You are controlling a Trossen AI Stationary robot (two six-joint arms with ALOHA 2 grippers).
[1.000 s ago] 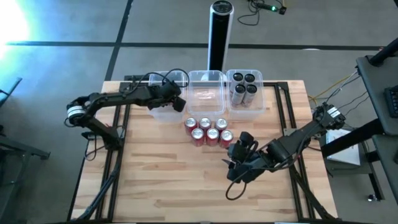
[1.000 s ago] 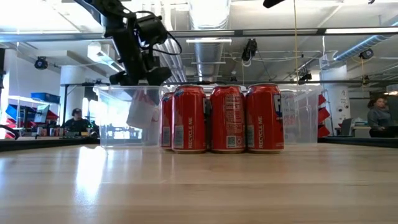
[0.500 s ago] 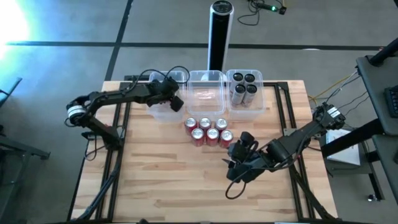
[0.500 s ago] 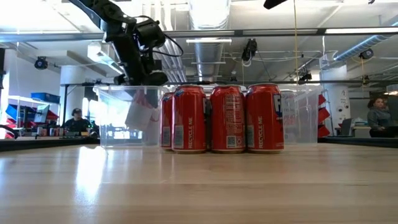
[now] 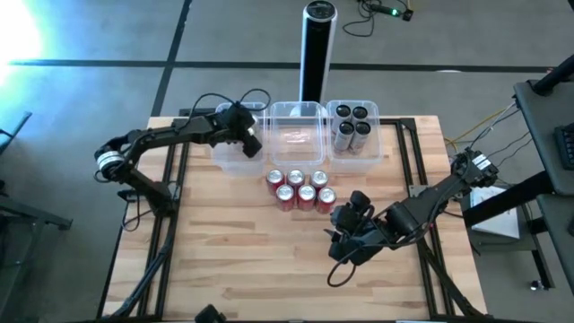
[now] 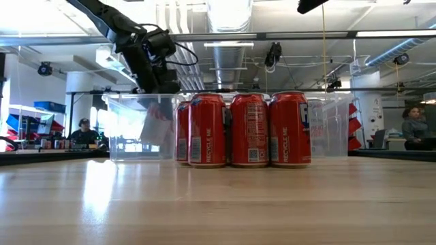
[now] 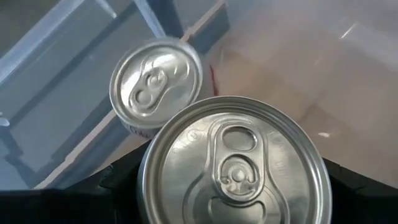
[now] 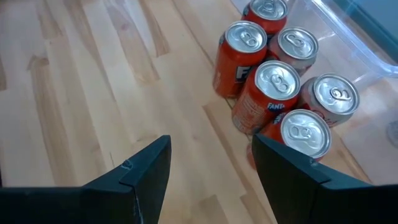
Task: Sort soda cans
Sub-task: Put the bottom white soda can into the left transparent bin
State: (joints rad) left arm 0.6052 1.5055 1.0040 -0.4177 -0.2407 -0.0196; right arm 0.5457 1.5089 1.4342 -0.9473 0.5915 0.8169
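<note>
Placing step: left pincer over the left clear plastic tub, clamped on a silver-topped metal can, apparently silver-sided; another can already inside. Next: lower beside it, release. Right pincer agape, empty, near six red cans mid-table.

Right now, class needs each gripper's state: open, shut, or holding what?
Left gripper: shut on a silver can, over the left tub.
Right gripper: open, empty, near the red cans.
</note>
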